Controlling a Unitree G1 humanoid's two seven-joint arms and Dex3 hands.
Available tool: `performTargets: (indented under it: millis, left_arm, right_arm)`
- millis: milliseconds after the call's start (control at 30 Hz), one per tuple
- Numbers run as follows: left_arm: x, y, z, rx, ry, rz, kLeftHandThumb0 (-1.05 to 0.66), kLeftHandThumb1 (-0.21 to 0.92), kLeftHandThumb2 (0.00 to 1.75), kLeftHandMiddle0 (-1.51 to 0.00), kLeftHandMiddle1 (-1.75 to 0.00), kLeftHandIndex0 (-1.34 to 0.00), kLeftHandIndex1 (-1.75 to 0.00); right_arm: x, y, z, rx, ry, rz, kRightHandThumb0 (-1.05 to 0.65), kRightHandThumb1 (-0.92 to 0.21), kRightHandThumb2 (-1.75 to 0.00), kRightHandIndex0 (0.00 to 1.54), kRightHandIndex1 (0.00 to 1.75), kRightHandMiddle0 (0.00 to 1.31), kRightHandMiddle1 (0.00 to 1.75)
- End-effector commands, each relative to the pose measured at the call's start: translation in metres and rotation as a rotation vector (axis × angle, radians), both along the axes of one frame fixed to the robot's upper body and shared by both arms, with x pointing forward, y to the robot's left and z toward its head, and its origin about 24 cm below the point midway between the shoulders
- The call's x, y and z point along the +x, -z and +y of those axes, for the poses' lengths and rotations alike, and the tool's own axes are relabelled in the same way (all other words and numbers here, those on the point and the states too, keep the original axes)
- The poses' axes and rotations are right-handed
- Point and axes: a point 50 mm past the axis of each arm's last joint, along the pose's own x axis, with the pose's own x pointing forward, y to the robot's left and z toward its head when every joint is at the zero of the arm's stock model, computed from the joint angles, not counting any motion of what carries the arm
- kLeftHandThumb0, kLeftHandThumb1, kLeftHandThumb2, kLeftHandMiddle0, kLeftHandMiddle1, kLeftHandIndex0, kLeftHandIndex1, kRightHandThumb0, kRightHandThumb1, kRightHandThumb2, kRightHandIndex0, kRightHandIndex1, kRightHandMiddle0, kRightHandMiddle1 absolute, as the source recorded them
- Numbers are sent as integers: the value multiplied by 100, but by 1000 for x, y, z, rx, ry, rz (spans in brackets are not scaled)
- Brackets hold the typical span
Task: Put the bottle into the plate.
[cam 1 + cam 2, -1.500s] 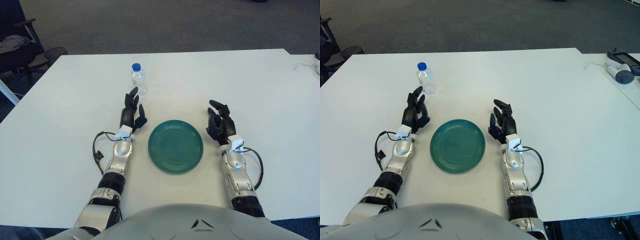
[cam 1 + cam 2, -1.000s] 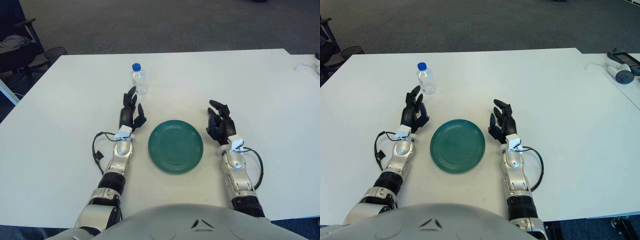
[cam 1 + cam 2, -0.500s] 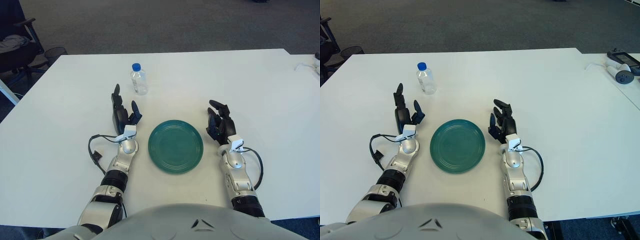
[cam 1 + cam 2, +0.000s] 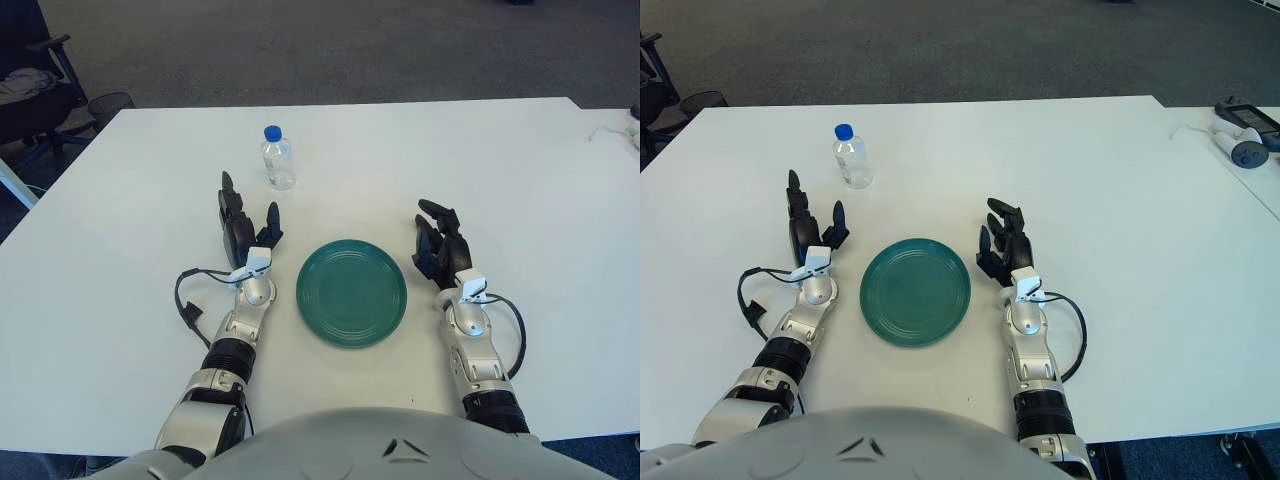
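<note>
Although both hands are raised over the table (image 4: 520, 180), nothing of the task proper is seen to be done: the bottle (image 4: 278, 159) is found upright on the white top, well beyond the plate (image 4: 351, 292) and to its far left, and it is touched by neither hand. The green plate is left bare, lying flat between the two forearms near the front edge.

The left hand (image 4: 239, 226) is held just to the left of the plate's upper rim, with its fingers (image 4: 227, 190) spread and pointing away from the body; nothing is gripped by it. It is set short of the bottle and slightly to the bottle's left, so the two are clearly apart. The right hand (image 4: 440, 247) is shown just beside the plate's right rim, its fingers loosely parted and likewise holding nothing.

The work is therefore judged to be at its opening stage, with the approach to the bottle under way at most. What is left is nearly everything: the bottle must be reached and closed upon, most likely by the left hand as the nearer one, lifted, carried back and rightward over the plate, set down within the rim, and let go.
</note>
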Motion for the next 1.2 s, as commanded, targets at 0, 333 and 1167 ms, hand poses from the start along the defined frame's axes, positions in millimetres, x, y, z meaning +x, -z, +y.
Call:
performTargets:
  millis: [0,333,1167]
  left_arm:
    - [-9,18,3,-4,23,96,-105,92,42,0,0,0,0]
    - [9,8,3,26,126,76,-105,90,14,0,0,0,0]
    - [39,-2,11,103,194,54,-105,78,3,0,0,0,0]
  right_arm:
    - [-11,24,-2,9,15,139,-65,-92,-72,38,1,0,78]
    - [-11,24,-2,9,12,138,-65,-92,-72,39,1,0,78]
    - [-11,24,-4,1,9,134,-65,-92,-72,40,1,0,80]
